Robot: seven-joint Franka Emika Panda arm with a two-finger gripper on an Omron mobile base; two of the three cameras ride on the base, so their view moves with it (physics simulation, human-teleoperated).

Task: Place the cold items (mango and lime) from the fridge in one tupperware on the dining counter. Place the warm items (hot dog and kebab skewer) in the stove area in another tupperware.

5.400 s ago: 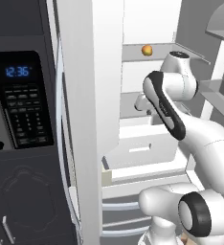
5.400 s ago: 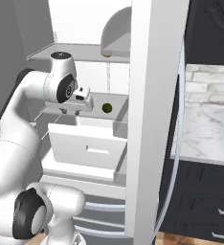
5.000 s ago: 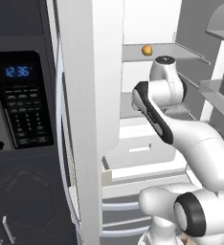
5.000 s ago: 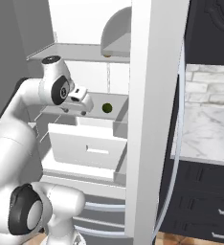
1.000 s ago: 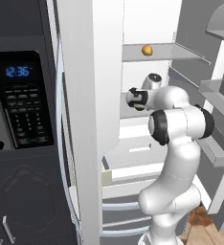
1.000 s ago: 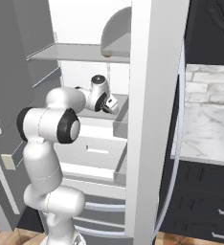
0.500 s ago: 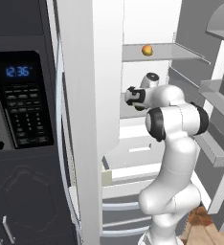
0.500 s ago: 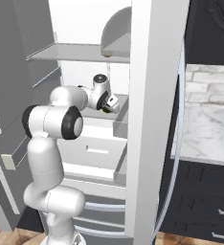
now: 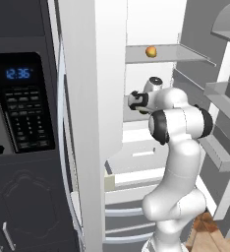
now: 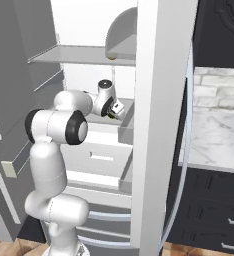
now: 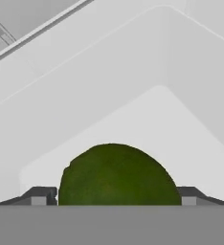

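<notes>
**A:** What do you get from your left base view?

**B:** You see the arm reaching into the open fridge, its gripper at the middle shelf. An orange-yellow fruit, the mango, sits on the shelf above, well apart from the gripper. To the left, the microwave shows a blue clock reading 12:36; the keypad labels under it are too small for you to read.

**A:** And the right base view?

**B:** There you see the gripper low over that same shelf, just left of the white door edge. A dark spot sits at the gripper's tip, too small for you to name. On the right there is a marble counter with a brick wall behind it. No writing there.

**A:** The hand view?

**B:** The lime is right in front of you, dark green, on the white fridge shelf near a back corner. One finger tip stands at its left side and the other at its right, both just beside the peel. You can't tell if they are pressing on it: the jaws stand wide with the lime between them.
</notes>
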